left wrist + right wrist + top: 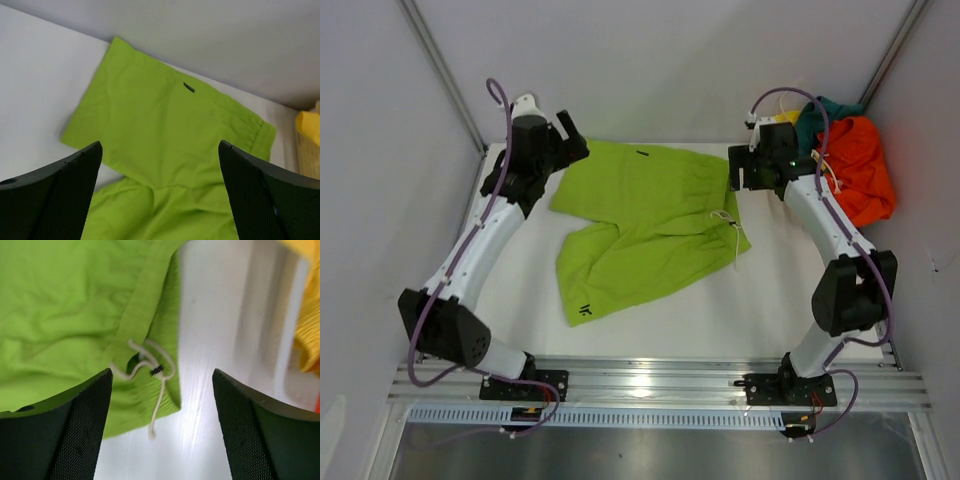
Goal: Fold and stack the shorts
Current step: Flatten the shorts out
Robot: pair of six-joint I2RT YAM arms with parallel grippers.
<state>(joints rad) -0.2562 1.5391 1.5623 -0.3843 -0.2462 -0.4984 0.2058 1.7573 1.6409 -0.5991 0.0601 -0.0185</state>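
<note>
Lime green shorts (640, 215), white drawstring (159, 399)

a robotics lab cell, my left arm (480, 240) and right arm (825, 220) bolted to an aluminium rail (650, 378) at the near edge of a white table (740, 310), plain pale walls (670, 60) on metal struts (440, 70) closing it in, purple cables (510, 130) looped along both arms

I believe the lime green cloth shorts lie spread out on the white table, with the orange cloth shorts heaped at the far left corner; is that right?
Not quite: the orange cloth shorts are heaped at the far right corner, not the left, as the top external view shows. The lime green cloth shorts do lie spread out on the white table.
</note>
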